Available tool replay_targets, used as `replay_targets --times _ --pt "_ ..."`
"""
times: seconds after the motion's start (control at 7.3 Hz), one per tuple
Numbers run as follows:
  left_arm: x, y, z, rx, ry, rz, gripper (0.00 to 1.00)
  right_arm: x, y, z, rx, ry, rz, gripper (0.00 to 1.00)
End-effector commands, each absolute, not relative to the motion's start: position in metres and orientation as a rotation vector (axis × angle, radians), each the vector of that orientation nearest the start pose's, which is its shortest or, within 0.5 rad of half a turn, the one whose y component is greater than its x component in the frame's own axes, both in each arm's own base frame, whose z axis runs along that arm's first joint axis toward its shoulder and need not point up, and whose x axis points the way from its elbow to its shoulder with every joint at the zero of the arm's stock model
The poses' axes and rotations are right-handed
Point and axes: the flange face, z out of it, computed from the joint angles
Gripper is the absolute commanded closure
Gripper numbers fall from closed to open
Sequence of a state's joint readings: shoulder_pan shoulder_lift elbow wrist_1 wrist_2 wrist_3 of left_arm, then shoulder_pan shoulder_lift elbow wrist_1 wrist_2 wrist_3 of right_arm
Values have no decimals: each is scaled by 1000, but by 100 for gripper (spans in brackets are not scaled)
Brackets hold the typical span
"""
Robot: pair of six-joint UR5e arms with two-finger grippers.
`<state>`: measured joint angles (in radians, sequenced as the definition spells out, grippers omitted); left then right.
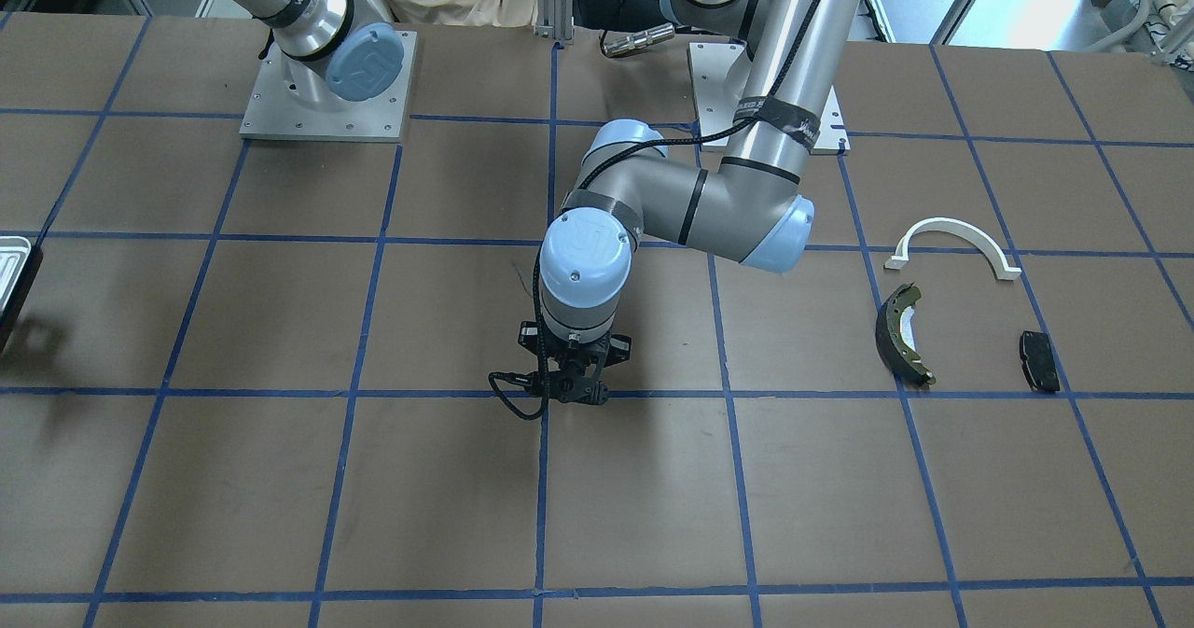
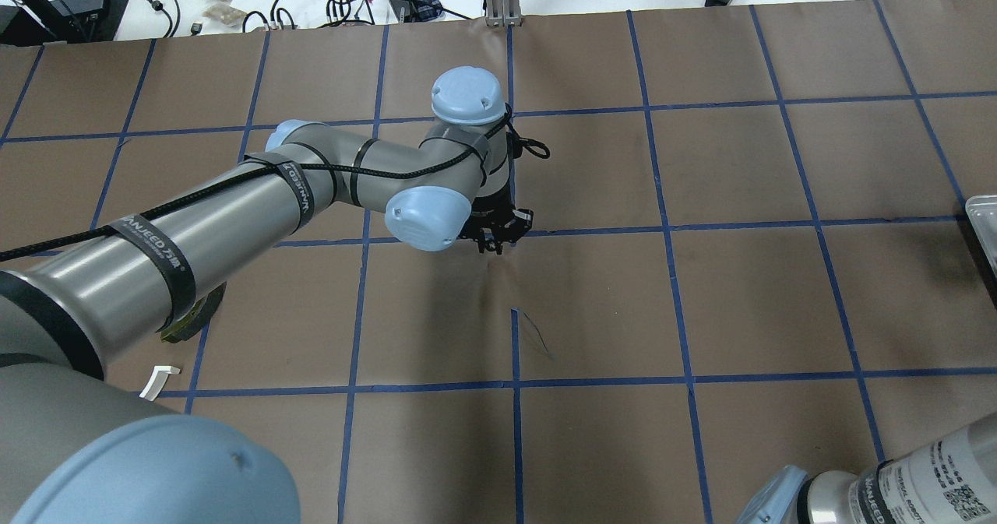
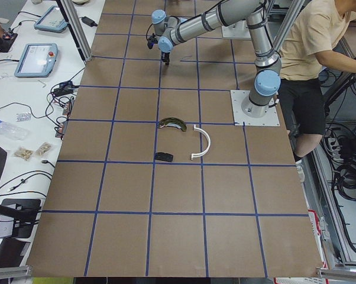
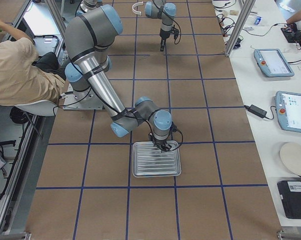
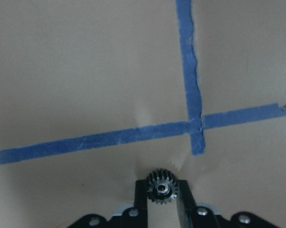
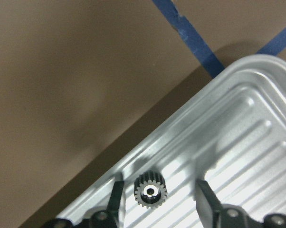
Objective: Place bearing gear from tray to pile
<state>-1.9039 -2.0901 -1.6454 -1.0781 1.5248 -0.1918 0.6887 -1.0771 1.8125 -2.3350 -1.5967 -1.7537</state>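
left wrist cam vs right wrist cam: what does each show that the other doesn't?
Left wrist only: the left gripper shut on the held gear, with a crossing of blue tape on the table beyond it. No tray is in view.

Right wrist only: the tray, with a second gear lying in it near the middle of one long edge. It sits between the right gripper's open fingers, apart from both.

Both: a small dark toothed gear, brown table and blue tape.

Open tabletop (image 1: 802, 348) separates left pincer (image 1: 571, 395) from the pile (image 1: 891, 329).
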Motion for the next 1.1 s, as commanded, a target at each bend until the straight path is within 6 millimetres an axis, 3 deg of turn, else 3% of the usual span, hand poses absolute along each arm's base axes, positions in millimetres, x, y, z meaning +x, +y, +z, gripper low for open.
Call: replay_targets --times 0.0,0.27,0.41,0.68,0.96 --pt "-275 -590 272 136 3144 242 100 -375 -479 177 -1340 2879 26 50" --pt "-163 -633 333 121 3140 293 100 -374 -480 177 -1342 2879 28 67" --pt "-102 -641 346 155 3132 299 100 -374 -481 178 -1334 2884 28 77" --pt "16 -642 347 145 3074 321 100 -374 -483 184 -1280 2920 22 96" --pt "126 -625 341 -24 3060 362 100 -360 -485 201 -1139 2964 19 100"
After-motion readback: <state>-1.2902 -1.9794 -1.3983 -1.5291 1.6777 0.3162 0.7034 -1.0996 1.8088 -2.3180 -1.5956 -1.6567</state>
